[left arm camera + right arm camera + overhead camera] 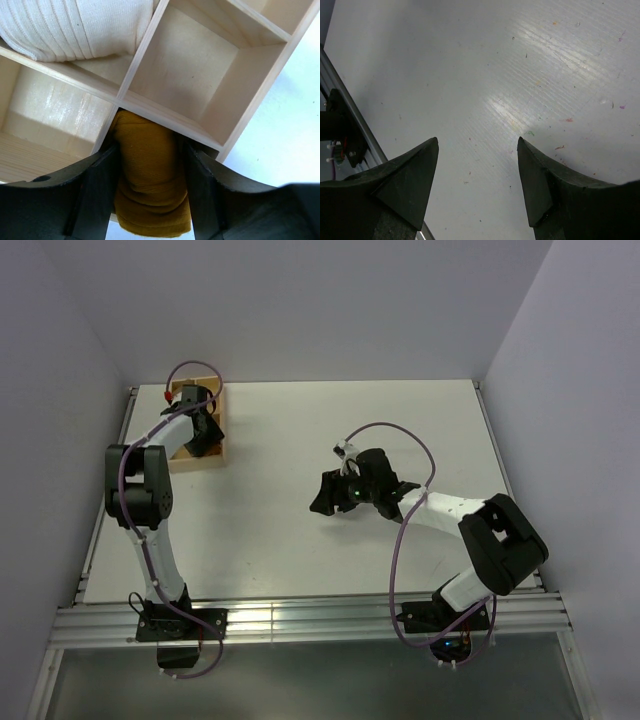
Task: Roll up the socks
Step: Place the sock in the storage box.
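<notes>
With the socks (150,200) between the fingers (95,190) of the left pincer (149,150), pinched or loose cannot tell, seemingly down in one compartment of the wooden box (260,90) at the far left of the table (300,540); right pincer (477,145) spread, holding nothing.

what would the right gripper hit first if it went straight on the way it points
Most likely the table top; nothing shows between the open right gripper and it.

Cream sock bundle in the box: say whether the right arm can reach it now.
Probably not: the right gripper hovers mid-table, well away from the wooden box, and the left gripper hangs over that box, crowding the cream bundle.
</notes>
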Controlling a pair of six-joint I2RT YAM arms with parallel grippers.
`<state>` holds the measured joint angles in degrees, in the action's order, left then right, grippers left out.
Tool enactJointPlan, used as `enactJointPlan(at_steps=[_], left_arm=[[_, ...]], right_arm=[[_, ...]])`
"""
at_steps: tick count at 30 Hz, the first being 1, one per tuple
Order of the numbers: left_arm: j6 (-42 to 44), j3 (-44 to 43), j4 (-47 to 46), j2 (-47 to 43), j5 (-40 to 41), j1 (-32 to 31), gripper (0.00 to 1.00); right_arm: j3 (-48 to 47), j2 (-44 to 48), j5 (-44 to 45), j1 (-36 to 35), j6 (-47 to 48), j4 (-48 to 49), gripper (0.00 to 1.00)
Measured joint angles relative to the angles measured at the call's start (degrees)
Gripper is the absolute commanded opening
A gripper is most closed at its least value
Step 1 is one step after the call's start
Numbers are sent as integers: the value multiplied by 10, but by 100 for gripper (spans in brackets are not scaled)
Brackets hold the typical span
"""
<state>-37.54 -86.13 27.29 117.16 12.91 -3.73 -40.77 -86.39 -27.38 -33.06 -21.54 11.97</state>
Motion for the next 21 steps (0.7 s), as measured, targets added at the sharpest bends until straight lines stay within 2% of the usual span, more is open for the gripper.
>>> enactJointPlan(at_steps=[9,13,17,21], left_arm=[[-7,2,4,-6,3,-1,62],[-12,8,18,-16,3,-2,66],[-17,9,42,-33,5,-4,76],[-26,9,57,-51,9,-4,74]], right_arm=[[0,0,-1,0,0,0,71],[0,0,-2,0,0,0,71],[0,0,-4,0,0,0,70],[0,0,-7,0,1,0,70]])
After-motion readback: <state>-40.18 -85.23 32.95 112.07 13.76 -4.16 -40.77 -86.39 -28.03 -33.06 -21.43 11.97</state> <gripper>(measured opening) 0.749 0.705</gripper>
